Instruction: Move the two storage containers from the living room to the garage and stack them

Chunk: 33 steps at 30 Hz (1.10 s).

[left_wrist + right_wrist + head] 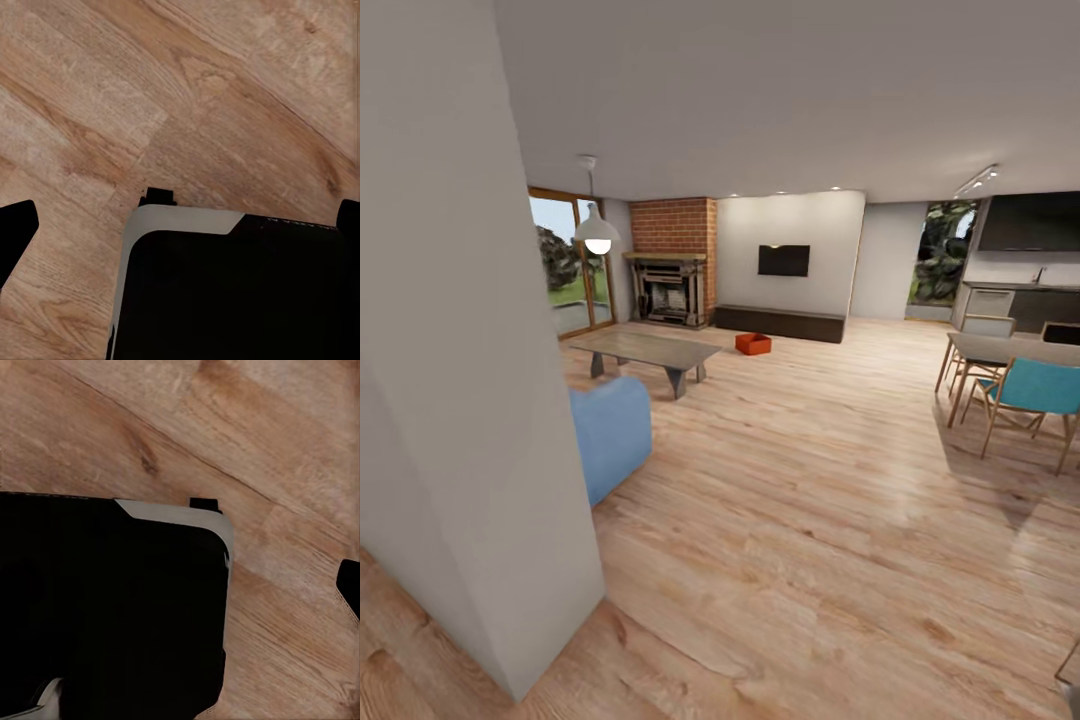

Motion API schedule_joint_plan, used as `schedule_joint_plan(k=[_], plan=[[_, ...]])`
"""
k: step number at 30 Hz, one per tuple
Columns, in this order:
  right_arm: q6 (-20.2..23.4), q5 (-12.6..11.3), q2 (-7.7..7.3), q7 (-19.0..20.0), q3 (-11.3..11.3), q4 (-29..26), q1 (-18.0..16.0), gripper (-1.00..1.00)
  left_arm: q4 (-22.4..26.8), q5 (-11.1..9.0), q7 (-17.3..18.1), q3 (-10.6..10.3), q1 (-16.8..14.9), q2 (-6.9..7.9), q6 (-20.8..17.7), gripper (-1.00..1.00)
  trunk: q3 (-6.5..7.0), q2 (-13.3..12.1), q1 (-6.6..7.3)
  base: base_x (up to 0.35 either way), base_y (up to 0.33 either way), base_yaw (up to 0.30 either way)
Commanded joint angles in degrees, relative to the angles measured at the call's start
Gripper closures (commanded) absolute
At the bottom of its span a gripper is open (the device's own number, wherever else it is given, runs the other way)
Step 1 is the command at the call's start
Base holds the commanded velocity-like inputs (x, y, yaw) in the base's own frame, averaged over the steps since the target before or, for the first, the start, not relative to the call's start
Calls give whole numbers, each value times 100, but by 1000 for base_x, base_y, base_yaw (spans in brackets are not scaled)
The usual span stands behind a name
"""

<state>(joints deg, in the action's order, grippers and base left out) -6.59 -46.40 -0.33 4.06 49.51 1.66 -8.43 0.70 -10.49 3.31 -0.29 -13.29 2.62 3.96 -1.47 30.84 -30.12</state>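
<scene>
A: Orange-red is showing far ahead of you: one bin [753, 343] is sitting on the wood floor [810, 500], just in front of the long dark cabinet [780, 322] under the TV [783, 260]. I am seeing only that one from here.

B: And the grippers?

A: You are carrying nothing. In both wrist views the fingertips are sitting at opposite edges, pointing down at planks beside the robot's black base [225, 292], so I am reading both sets of jaws as apart.

B: What is worrying you?

A: The grey wall corner [480, 400] is crowding your left side. Turning early toward the cabinet, you are risking clipping it, then the blue sofa [610, 430] and the coffee table [645, 350] before that cabinet.
</scene>
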Motion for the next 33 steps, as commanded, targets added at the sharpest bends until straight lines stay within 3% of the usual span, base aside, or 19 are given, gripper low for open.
schedule_joint_plan(k=[1,33], plan=[[-27,-51,5,42,40,18,-5,-100,-8,-51,29,-6,-6,1,17,-100,-11,10,-6,323,0,-4],[-29,-87,-2,42,35,18,-9,-100,-8,-50,29,-6,-5,1,17,-100,-9,10,-6,323,0,-23]])
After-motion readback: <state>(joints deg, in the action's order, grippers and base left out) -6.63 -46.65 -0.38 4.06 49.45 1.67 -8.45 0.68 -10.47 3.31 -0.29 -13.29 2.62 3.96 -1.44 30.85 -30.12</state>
